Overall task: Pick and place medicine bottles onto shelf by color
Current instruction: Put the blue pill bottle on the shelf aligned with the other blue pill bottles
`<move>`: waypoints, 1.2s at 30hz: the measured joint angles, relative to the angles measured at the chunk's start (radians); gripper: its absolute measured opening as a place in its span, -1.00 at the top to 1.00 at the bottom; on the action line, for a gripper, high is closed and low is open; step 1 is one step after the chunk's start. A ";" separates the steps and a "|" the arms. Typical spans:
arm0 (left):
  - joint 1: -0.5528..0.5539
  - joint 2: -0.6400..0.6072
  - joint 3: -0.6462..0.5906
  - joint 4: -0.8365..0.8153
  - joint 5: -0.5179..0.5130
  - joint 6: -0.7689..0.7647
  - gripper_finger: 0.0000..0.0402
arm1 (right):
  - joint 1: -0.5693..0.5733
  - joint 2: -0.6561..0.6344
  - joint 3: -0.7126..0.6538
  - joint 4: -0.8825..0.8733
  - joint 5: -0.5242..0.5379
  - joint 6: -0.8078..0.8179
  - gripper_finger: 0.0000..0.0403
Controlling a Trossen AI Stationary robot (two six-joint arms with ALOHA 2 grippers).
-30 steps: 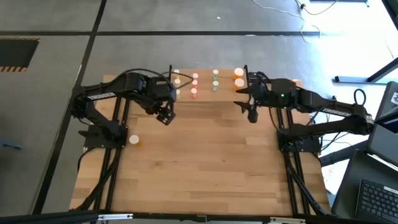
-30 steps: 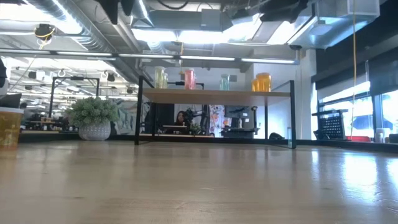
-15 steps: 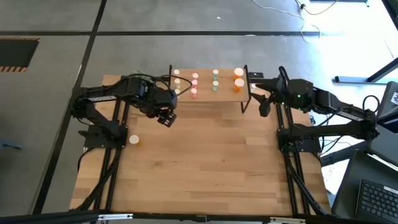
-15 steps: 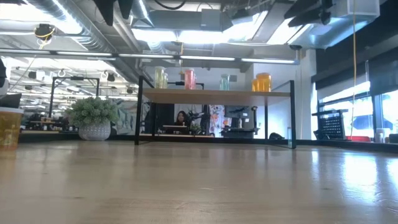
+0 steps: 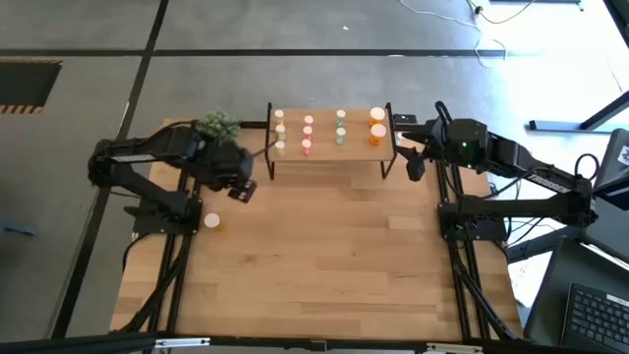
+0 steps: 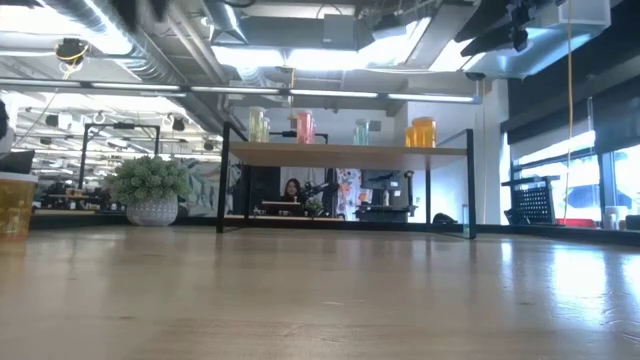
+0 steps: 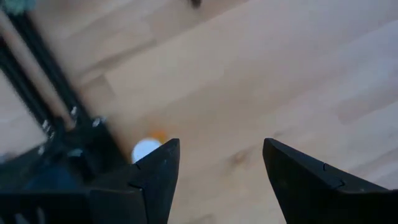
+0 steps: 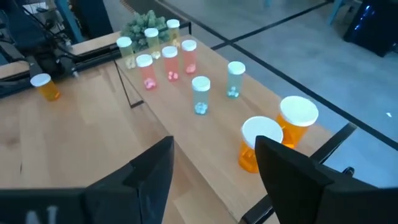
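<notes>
The shelf [image 5: 329, 138] stands at the far edge of the tabletop [image 5: 334, 256], between the two arms. On its board stand the medicine bottles in short rows by colour: yellowish ones [image 8: 137, 50] at the end nearest the left arm, then pink-red ones [image 8: 168, 62], then pale green ones [image 8: 217, 84], and two larger orange bottles [image 8: 280, 130] at the end nearest the right arm. One more orange bottle [image 5: 210, 222] stands alone on the tabletop, well apart from the shelf, near the left arm's base. The left gripper [image 5: 241, 191] hangs above the tabletop between that lone bottle and the shelf, its fingers [image 7: 155, 168] spread and holding nothing. The right gripper [image 5: 417, 165] hovers just beside the shelf's orange end, fingers [image 8: 292, 168] parted and empty. A green plant ball [image 5: 218, 126] sits near the shelf's yellowish end.
</notes>
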 joint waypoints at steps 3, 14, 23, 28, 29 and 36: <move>-0.045 -0.062 -0.081 -0.004 0.023 -0.044 -0.13 | -0.016 -0.001 0.000 -0.013 -0.031 -0.007 -0.13; -0.124 -0.170 -0.154 0.000 -0.046 -0.149 -0.13 | -0.211 0.000 0.000 -0.068 -0.043 0.235 -0.13; -0.124 -0.197 -0.154 -0.001 -0.089 -0.149 -0.13 | -0.445 0.121 0.000 -0.177 -0.029 0.450 -0.13; -0.124 -0.195 -0.154 0.004 -0.090 -0.147 -0.12 | -0.561 0.250 -0.002 -0.194 -0.081 0.449 -0.13; -0.124 -0.195 -0.154 0.009 -0.090 -0.147 -0.12 | -0.582 0.273 -0.002 -0.179 -0.103 0.445 -0.13; -0.124 -0.194 -0.154 0.017 -0.092 -0.146 -0.13 | -0.671 0.422 -0.002 -0.109 -0.193 0.415 -0.13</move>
